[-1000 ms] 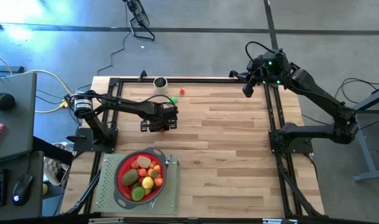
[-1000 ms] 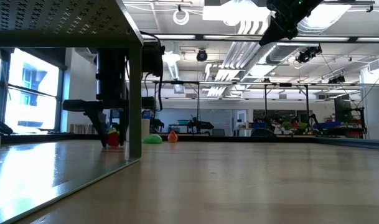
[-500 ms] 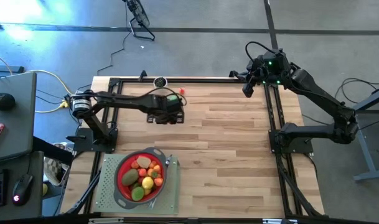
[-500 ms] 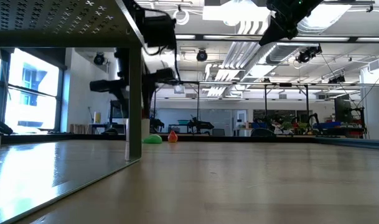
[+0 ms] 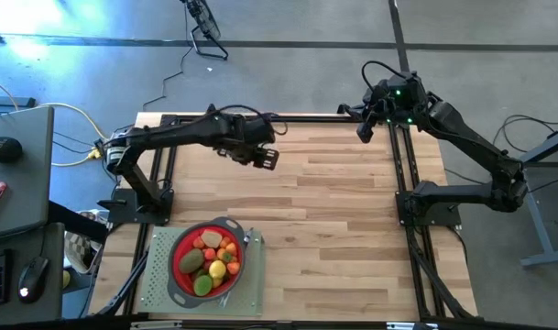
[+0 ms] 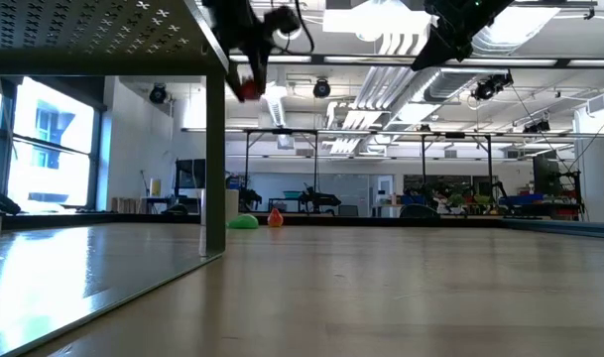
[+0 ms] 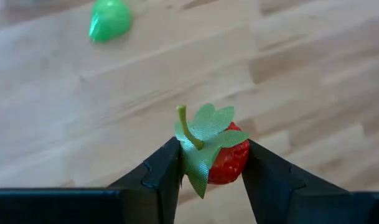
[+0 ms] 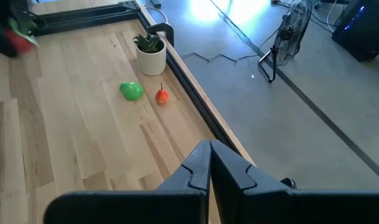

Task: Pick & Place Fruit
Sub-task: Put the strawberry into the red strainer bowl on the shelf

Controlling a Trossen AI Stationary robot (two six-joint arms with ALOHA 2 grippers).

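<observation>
We hold a strawberry [image 7: 229,158] in the left fingers [image 7: 161,177], above the desk [image 5: 352,211].
It looks light, stiff, slick; we pinch its leafy cap and red side; right gripper [image 8: 209,163] waits closed, empty.

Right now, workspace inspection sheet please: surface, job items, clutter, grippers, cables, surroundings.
Surface: wooden table, black frame along its edges.
Job's things: strawberry in the left gripper; green fruit and small red fruit loose near the potted plant; more fruit in the red strainer.
Clutter: raised grey stand under the strainer.
Grippers: left gripper shut on the strawberry, raised above the table; right gripper shut, parked at the far right corner.
Cables: yellow cable left of the table.
Surroundings: pedestal fan on the floor.
</observation>
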